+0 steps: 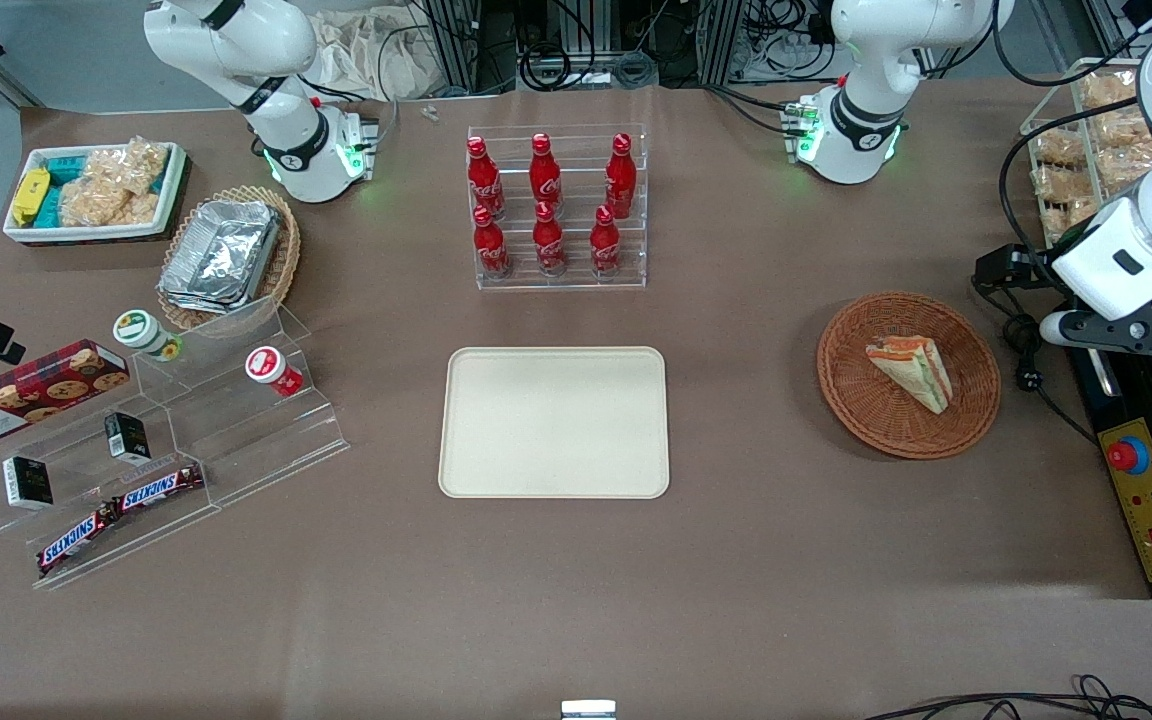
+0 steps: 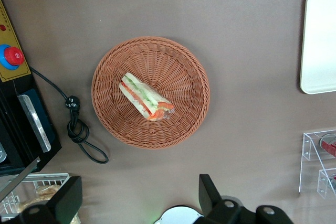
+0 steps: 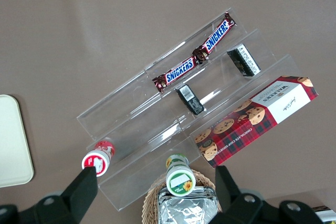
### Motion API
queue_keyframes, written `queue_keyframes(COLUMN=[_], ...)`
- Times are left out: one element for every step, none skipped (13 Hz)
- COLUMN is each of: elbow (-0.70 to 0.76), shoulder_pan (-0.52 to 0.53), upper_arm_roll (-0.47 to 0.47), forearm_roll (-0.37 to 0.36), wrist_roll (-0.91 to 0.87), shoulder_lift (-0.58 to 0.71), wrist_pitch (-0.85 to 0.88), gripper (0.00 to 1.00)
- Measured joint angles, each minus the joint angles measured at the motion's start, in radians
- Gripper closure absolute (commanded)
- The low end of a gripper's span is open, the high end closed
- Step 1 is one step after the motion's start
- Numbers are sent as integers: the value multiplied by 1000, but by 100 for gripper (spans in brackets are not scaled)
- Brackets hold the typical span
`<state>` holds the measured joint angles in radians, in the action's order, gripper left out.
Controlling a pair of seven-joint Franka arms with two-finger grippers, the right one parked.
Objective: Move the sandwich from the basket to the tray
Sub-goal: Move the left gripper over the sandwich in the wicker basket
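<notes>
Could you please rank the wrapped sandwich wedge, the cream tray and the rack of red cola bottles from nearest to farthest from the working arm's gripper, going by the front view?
The left gripper hangs open at the working arm's end of the table.
1. Wrapped triangular sandwich, in the round reddish-brown wicker basket, nearest.
2. Cream rectangular tray, mid-table.
3. Clear rack of red cola bottles, farther from the front camera than the tray.

Round reddish-brown woven wicker basket on brown table. Inside it: triangular white-bread sandwich with green, orange and red filling, clear-wrapped, lying near the middle. Cream-beige rectangular tray, well apart from basket. End effector with black fingers spread wide, clear of basket, holding nothing.
</notes>
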<state>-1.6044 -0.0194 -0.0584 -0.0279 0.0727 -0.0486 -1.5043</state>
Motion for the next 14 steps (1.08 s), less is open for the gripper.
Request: queue_keyframes(elbow=[0,0,0,0,0,0,0,0,-3,-5,-15,-30,-50,-69], shoulder_pan=[0,0,0,-1,-1,-2,-3,-3,-3,-2,-1,-1,-1,0], upper_arm_roll=[0,0,-1,-3,-4,-6,-8,-9,-8,-8,-8,-8,-7,-7], forearm_roll=[0,0,0,0,0,0,0,0,-1,-1,-1,-1,-1,-1], wrist_roll=[-8,-21,-29,-36,-48,-72,-108,-158,-221,-293,-370,-435,-493,-533], shoulder_lift=[0,0,-1,-2,-4,-10,-17,-26,-33,-37,-39,-39,-39,-39], wrist_pitch=[1,4,5,5,5,5,6,8,10,12,14,11,-2,-29], gripper=[0,0,0,0,0,0,0,0,0,0,0,0,0,0])
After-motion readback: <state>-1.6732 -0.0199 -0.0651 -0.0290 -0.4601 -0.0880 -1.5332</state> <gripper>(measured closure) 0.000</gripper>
